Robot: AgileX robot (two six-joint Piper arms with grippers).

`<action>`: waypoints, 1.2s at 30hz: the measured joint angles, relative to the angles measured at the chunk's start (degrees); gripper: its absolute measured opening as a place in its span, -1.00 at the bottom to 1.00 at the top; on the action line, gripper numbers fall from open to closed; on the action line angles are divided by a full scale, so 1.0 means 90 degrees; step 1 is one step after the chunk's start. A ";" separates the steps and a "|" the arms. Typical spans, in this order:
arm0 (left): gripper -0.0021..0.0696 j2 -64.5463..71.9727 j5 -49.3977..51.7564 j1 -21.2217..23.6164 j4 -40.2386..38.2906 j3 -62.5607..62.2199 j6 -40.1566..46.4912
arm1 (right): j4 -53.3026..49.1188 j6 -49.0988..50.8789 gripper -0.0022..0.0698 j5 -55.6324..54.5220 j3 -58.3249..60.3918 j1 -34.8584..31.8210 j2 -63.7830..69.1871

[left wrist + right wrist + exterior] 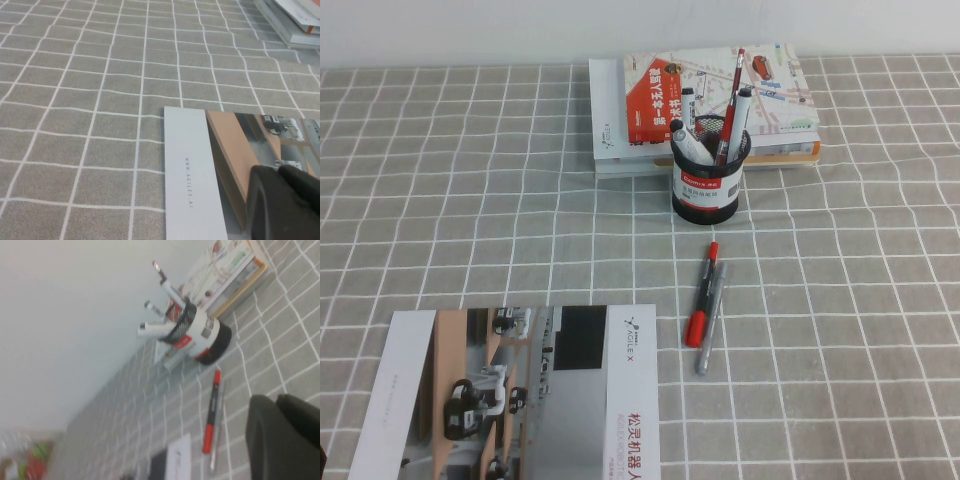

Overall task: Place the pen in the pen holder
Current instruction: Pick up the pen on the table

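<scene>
Two pens lie touching at frame centre-right: grey pen (710,318) beside red-and-black pen (701,294), below pen holder (710,170). My left gripper (282,202) over brochure (200,170), my right gripper (285,435) above desk (440,180); both closed and empty.

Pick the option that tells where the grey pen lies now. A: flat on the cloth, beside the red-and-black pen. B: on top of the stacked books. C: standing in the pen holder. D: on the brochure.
A: the grey pen lies flat on the cloth against the red-and-black pen, in front of the pen holder; neither gripper appears in the high view.
</scene>
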 joint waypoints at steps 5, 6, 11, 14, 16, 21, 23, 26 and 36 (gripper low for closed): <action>-0.95 0.0000 0.0000 0.0000 0.0000 0.0000 0.0000 | -0.0506 -0.0528 -0.97 0.0783 -0.0554 0.0000 0.0320; -0.95 0.0000 0.0000 0.0000 0.0000 0.0000 0.0000 | -0.0759 -0.0567 -0.97 0.0938 -0.0750 0.0000 0.0551; -0.95 0.0000 0.0000 0.0000 0.0000 0.0000 0.0000 | -0.2039 -0.0606 -0.97 0.2240 -0.2165 0.0000 0.2180; -0.95 0.0000 0.0000 0.0000 0.0000 0.0000 0.0000 | -0.2413 -0.0648 -0.97 0.3166 -0.3162 0.0000 0.3272; -0.95 0.0000 0.0000 0.0000 0.0000 0.0000 0.0000 | -0.2661 -0.0787 -0.97 0.3721 -0.3780 0.0000 0.4039; -0.95 0.0000 0.0000 0.0000 0.0000 0.0000 0.0000 | -0.3045 -0.1098 -0.97 0.5018 -0.5199 0.0000 0.5513; -0.95 0.0000 0.0000 0.0000 0.0000 0.0000 0.0000 | -0.3286 -0.1082 -0.97 0.5253 -0.5570 0.0041 0.5988; -0.95 0.0000 0.0000 0.0000 0.0000 0.0000 0.0000 | -0.3907 -0.0674 -0.97 0.5293 -0.5907 0.0349 0.6518; -0.95 0.0000 0.0000 0.0000 0.0000 0.0000 0.0000 | -0.7758 0.2334 -0.97 0.5962 -0.7137 0.3275 0.8553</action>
